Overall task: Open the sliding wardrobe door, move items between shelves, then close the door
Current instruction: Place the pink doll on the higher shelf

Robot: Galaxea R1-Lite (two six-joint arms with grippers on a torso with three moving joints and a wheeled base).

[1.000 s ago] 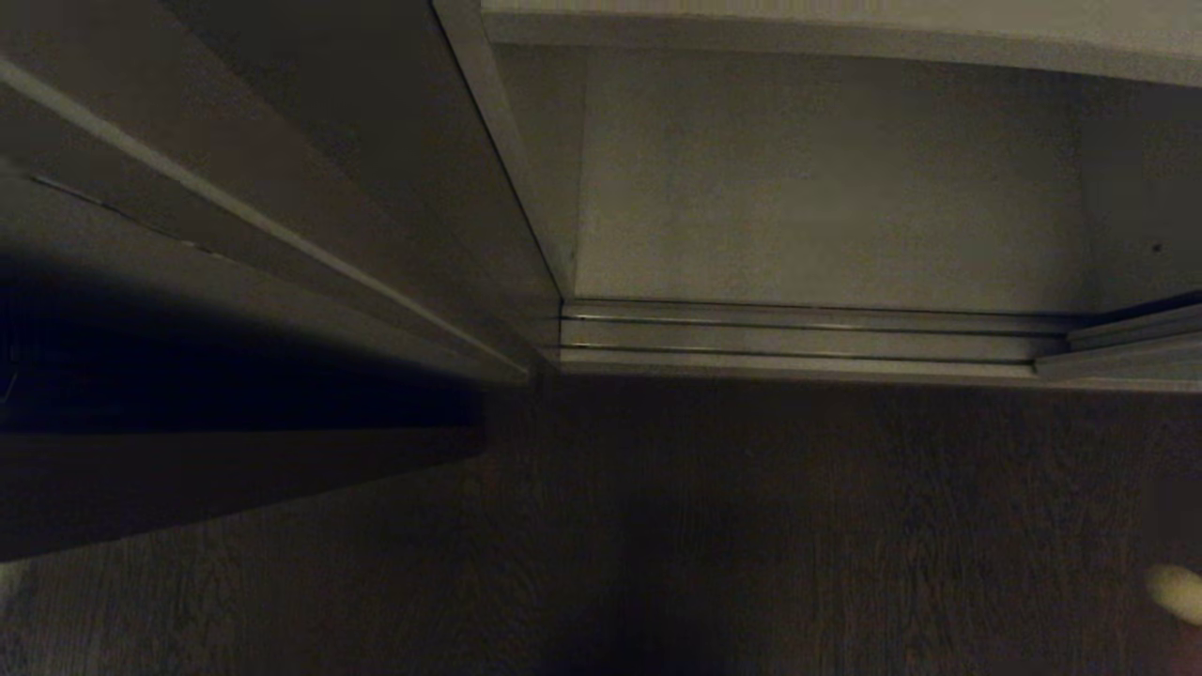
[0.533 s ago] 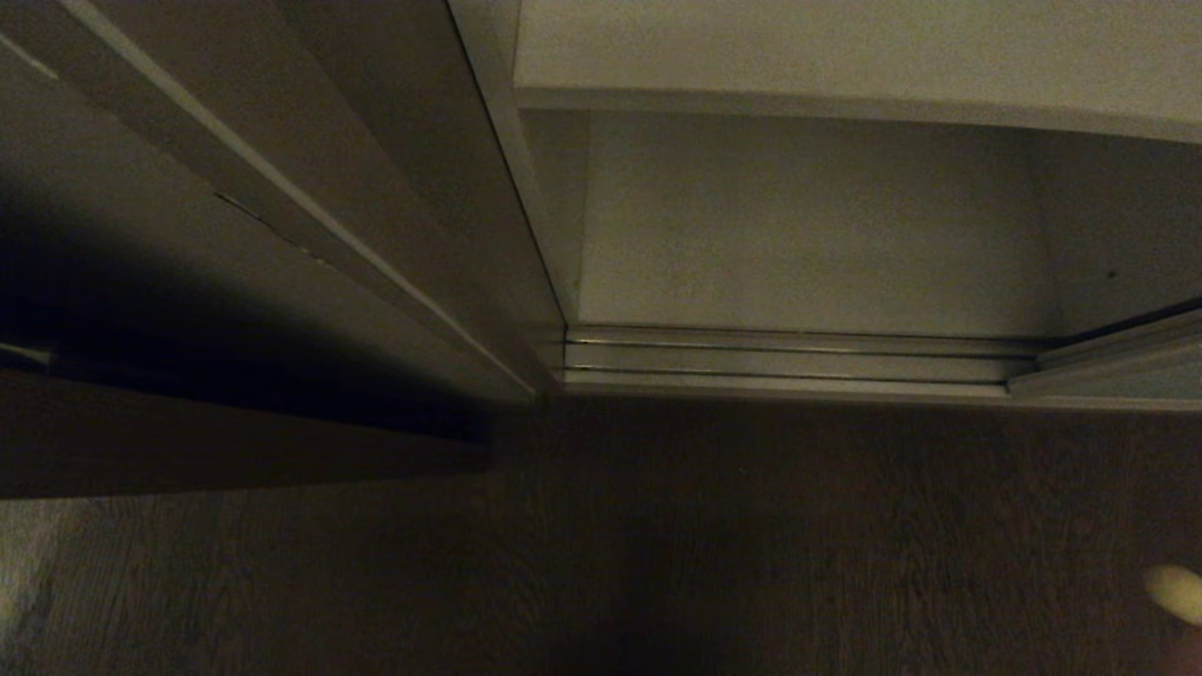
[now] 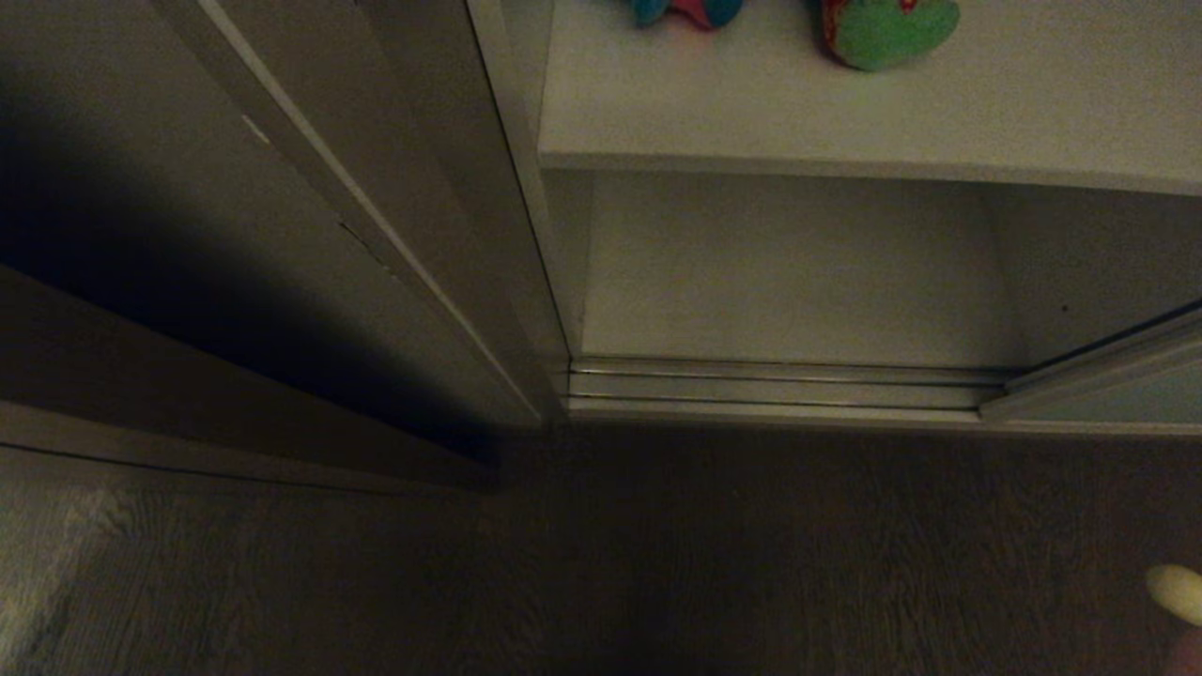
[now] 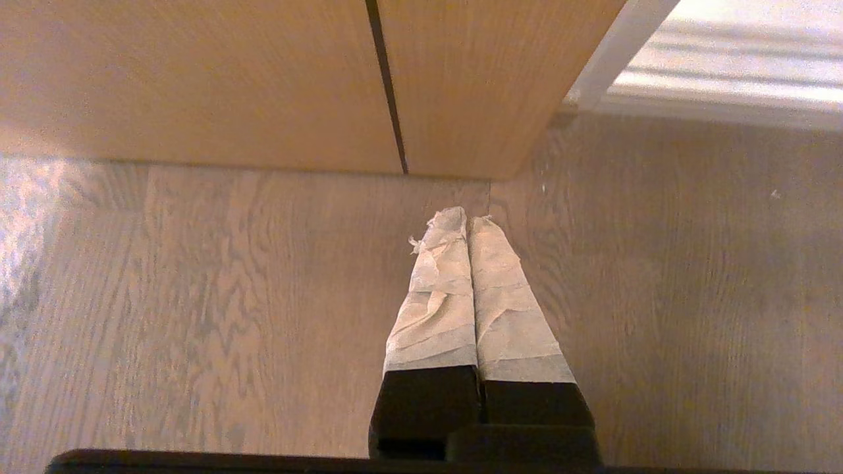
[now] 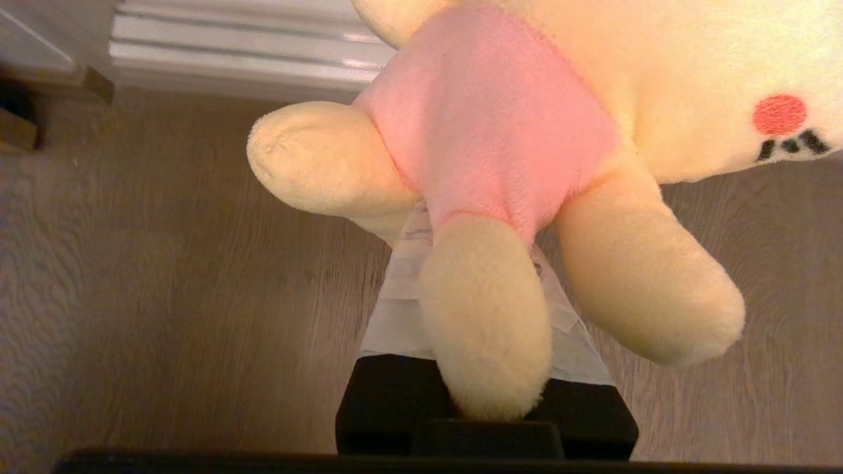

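Note:
The wardrobe stands open. The sliding wardrobe door [image 3: 1108, 390] is pushed to the right, with only its bottom corner in the head view. A blue plush toy [image 3: 690, 9] and a green frog [image 3: 887, 33] sit on the upper white shelf [image 3: 751, 113]. The lower shelf [image 3: 789, 282] beneath it is bare. My right gripper [image 5: 477, 230] is shut on the yellow toy with the pink belly [image 5: 500, 112], held over the floor; one yellow tip of that toy [image 3: 1178, 593] shows at the head view's right edge. My left gripper [image 4: 467, 220] is shut and holds nothing, low over the floor.
Silver floor rails [image 3: 779, 390] run along the wardrobe's front. A wooden cabinet [image 4: 263, 79] stands against the wardrobe's left side, close ahead of the left gripper. Wood-grain floor [image 3: 751, 563] lies before the opening.
The head view has lifted, so the whole scene has slid down the picture. The upper shelf with the blue toy and the frog has come into sight. Nothing on the shelves has moved.

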